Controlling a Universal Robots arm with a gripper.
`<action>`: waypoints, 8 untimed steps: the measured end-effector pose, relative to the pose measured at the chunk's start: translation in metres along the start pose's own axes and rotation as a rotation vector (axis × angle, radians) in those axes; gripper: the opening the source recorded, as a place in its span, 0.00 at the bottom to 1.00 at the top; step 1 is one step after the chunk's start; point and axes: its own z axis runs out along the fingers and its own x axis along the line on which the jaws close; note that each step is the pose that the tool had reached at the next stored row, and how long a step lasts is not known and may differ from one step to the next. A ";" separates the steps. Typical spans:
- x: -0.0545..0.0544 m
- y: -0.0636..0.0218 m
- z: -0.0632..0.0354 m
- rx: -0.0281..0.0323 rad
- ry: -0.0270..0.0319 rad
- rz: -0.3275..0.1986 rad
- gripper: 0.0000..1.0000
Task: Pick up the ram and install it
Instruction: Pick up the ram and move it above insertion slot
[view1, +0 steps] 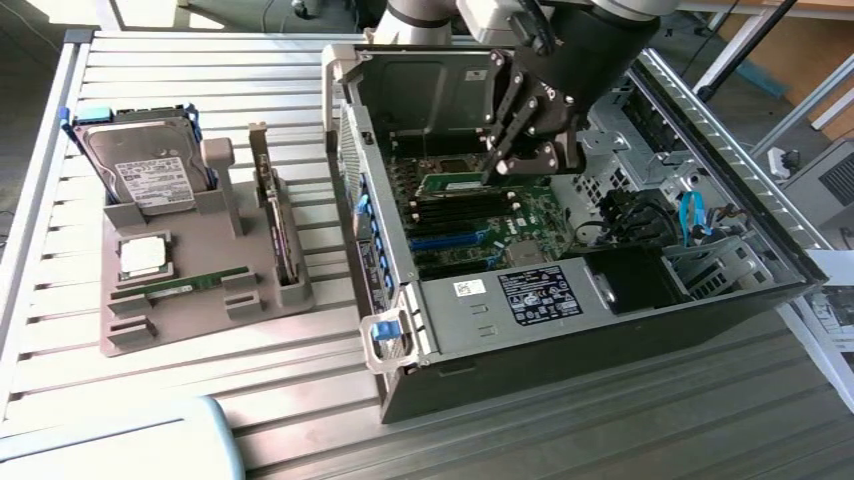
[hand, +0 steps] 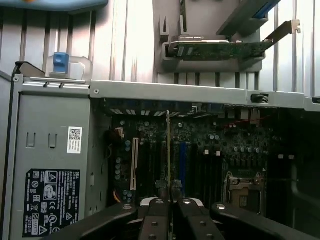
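The claw (view1: 525, 165) is pinching the ram (hand: 168, 150), jaws nearly closed, hovering over the motherboard slots (view1: 467, 212), three o'clock from the tray (view1: 187, 240) in the exterior view. Any tilt is risking a jammed, half-seated stick.

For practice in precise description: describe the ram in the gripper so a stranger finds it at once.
Look inside the open computer case on the exterior view's right, above the motherboard. There the black gripper pinches the ram, a long, thin green stick. Unlike the green stick lying in the grey holder outside, it stands on edge at the board's slots.
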 end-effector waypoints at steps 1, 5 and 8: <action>0.000 -0.0060 -0.0004 -0.0021 -0.0001 0.000 0.13; 0.001 -0.0246 -0.0016 -0.0080 -0.0004 0.001 0.13; 0.002 -0.0375 -0.0025 -0.0116 -0.0006 0.001 0.13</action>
